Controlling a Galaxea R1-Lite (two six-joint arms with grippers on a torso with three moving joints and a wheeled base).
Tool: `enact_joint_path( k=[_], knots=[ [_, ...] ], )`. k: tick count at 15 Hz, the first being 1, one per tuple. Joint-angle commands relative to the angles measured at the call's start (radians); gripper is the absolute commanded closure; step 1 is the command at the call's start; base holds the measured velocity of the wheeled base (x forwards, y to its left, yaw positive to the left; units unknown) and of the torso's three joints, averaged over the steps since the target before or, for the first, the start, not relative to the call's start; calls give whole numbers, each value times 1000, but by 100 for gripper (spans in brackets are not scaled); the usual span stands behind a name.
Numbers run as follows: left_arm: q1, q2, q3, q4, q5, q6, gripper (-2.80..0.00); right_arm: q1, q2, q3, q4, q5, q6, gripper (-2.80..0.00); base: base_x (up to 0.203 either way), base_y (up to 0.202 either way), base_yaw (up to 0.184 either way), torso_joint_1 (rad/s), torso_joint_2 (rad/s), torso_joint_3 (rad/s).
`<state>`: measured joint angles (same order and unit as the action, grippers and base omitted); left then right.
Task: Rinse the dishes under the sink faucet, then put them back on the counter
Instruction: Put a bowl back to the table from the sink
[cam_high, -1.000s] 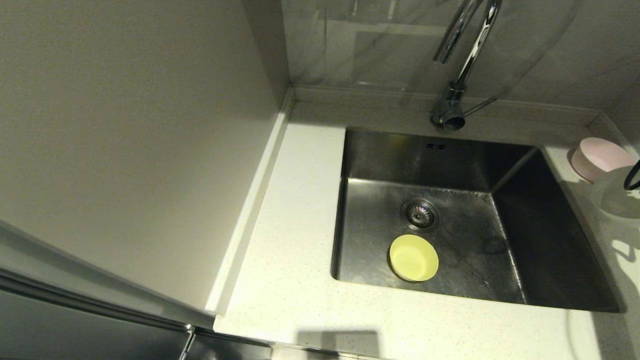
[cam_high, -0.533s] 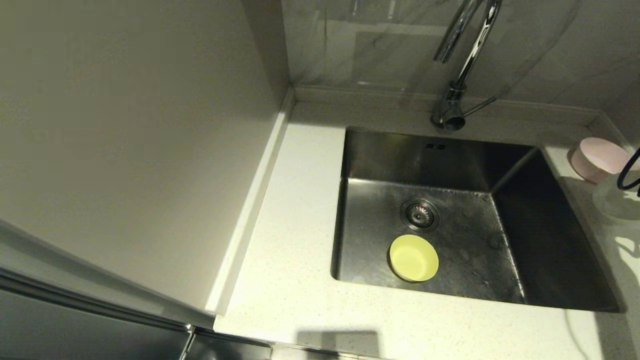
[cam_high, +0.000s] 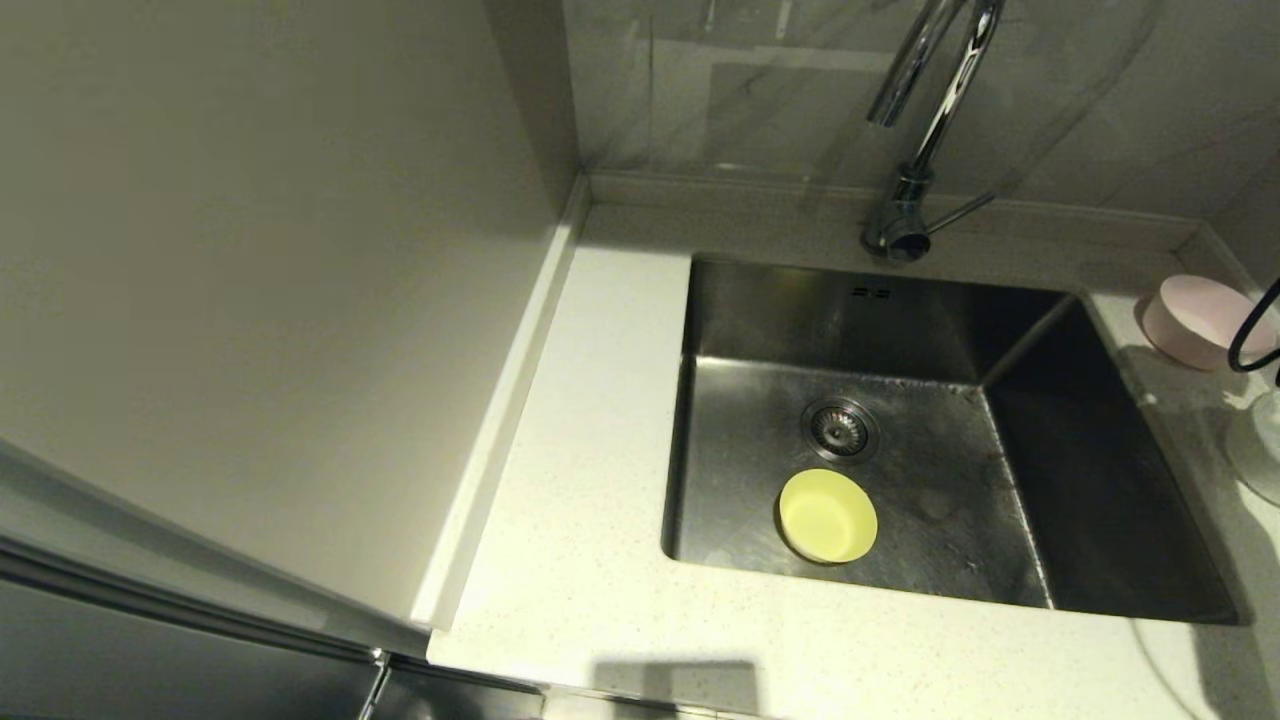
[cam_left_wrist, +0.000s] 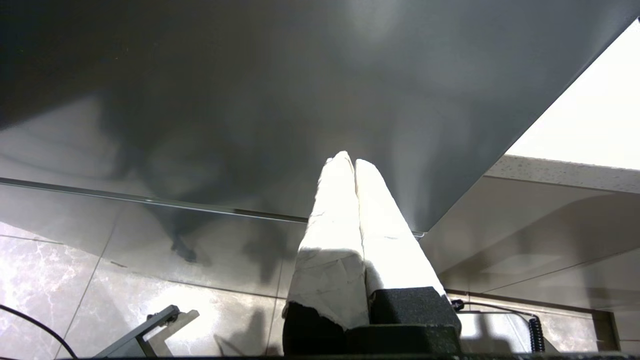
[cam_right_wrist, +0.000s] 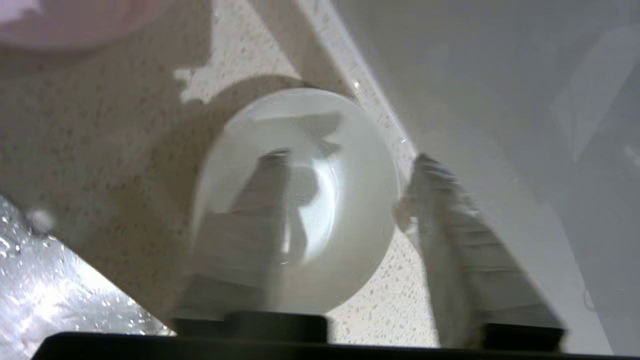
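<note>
three small bowls are in view. the yellow bowl (cam_high: 827, 516) sits upright on the floor of the sink (cam_high: 1100, 480), just near of the round drain strainer (cam_high: 839, 429) and close to the sink's near wall. the pink bowl (cam_high: 1198, 320) stands on the counter (cam_high: 600, 420) at the far right corner, right of the sink and beside the raised rim. the white bowl (cam_right_wrist: 300, 200) shows best in the right wrist view: it is on or just above the speckled counter right of the sink, next to the raised rim by the wall, with the pink bowl a little farther off at the edge of that view. in the head view only a pale sliver of it shows at the right edge, near of the pink bowl.

the right end effector (cam_right_wrist: 345, 215) is at the white bowl with its fingers apart: one finger (cam_right_wrist: 250, 235) reaches into the bowl and is seen through its wall, the other stands outside the rim. whether either finger touches the bowl, i cannot tell.

the left end effector (cam_left_wrist: 354, 167) is parked low, off the counter, its two white-wrapped fingers pressed together on nothing, in front of a dark cabinet face above a tiled floor.

the faucet (cam_high: 915, 150) rises from the far edge of the sink, its spout over the basin.
</note>
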<state>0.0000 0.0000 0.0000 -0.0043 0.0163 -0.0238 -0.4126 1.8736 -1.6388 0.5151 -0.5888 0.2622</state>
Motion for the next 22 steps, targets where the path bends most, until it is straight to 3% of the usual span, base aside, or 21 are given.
enact_joint_path(
  k=[1, 5, 8, 13, 15, 18, 19, 21, 22],
  knots=[
    [0, -2, 0, 0, 1, -1, 0, -3, -13, -9, 3, -3, 2, -280, 0, 0, 0, 0, 0, 0],
    [0, -2, 0, 0, 1, -1, 0, 8, -80, -11, 8, 3, -6, -280, 0, 0, 0, 0, 0, 0],
    [0, -2, 0, 0, 1, -1, 0, 141, -142, -9, 34, 10, -37, -280, 0, 0, 0, 0, 0, 0],
    [0, -2, 0, 0, 1, -1, 0, 413, -121, -207, 386, 2, -67, -280, 0, 0, 0, 0, 0, 0],
    [0, -2, 0, 0, 1, -1, 0, 481, -80, -226, 423, -1, -80, -280, 0, 0, 0, 0, 0, 0],
    [0, -2, 0, 0, 1, -1, 0, 517, -8, -257, 424, 2, -85, -280, 0, 0, 0, 0, 0, 0],
    [-1, -2, 0, 0, 1, -1, 0, 532, 22, -255, 419, 15, -84, -280, 0, 0, 0, 0, 0, 0],
    [0, -2, 0, 0, 1, -1, 0, 556, 72, -249, 399, 121, -100, -280, 0, 0, 0, 0, 0, 0],
    [0, -2, 0, 0, 1, -1, 0, 560, 92, -240, 393, 175, -160, -280, 0, 0, 0, 0, 0, 0]
  ],
)
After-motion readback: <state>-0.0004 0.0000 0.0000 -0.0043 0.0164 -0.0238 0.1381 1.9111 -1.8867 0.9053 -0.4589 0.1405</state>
